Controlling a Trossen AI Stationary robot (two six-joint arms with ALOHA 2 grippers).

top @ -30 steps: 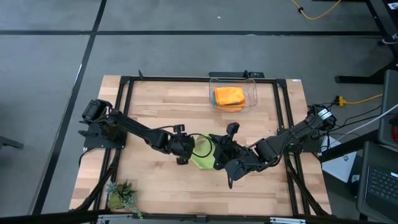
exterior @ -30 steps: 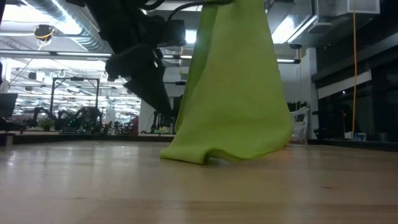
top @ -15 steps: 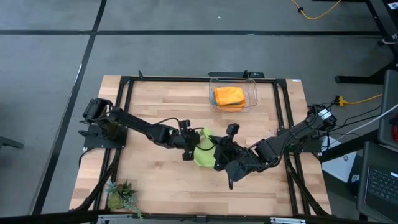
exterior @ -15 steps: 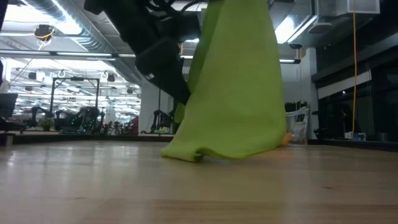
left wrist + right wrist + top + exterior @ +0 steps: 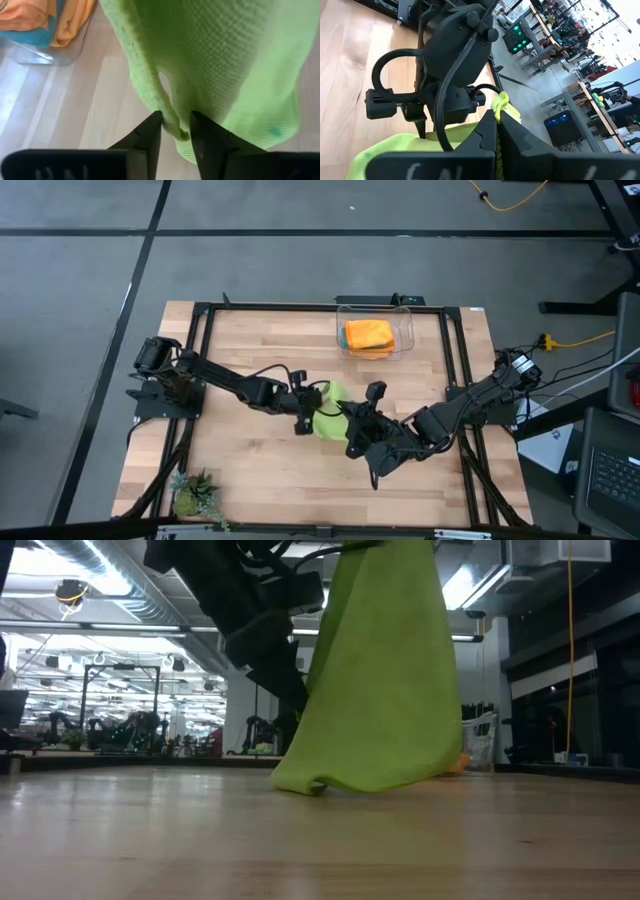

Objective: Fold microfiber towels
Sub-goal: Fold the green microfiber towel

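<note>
The left pincer [image 5: 175, 131] has moved in toward the middle of the counter [image 5: 250, 340] over the last second and its fingers have narrowed onto a hanging edge of the lime green towel [image 5: 328, 420]. In the left wrist view the two dark fingers stand close on either side of the towel's thick hem, pinching it or on the point of doing so; whether the grip is firm I cannot tell. The right pincer [image 5: 496, 131] is closed tight on a bunched corner of the same towel, holding it up so that the cloth hangs as a drape, its lower edge resting on the counter in the low view.

This suggests the fold is only being set up: one corner is held high, and a second point is being taken so that the towel can be stretched and laid flat. No crease is made yet.

Counted: one lime green towel in the air near the middle of the counter. In the clear container [image 5: 400, 330] at the far side, right of centre, lie folded orange cloth [image 5: 368, 334] and a turquoise towel [image 5: 34, 36] beneath it; how many orange pieces there are I cannot tell. One small green plant [image 5: 196, 496] stands at the near left corner. Two arms, two pincers.
</note>
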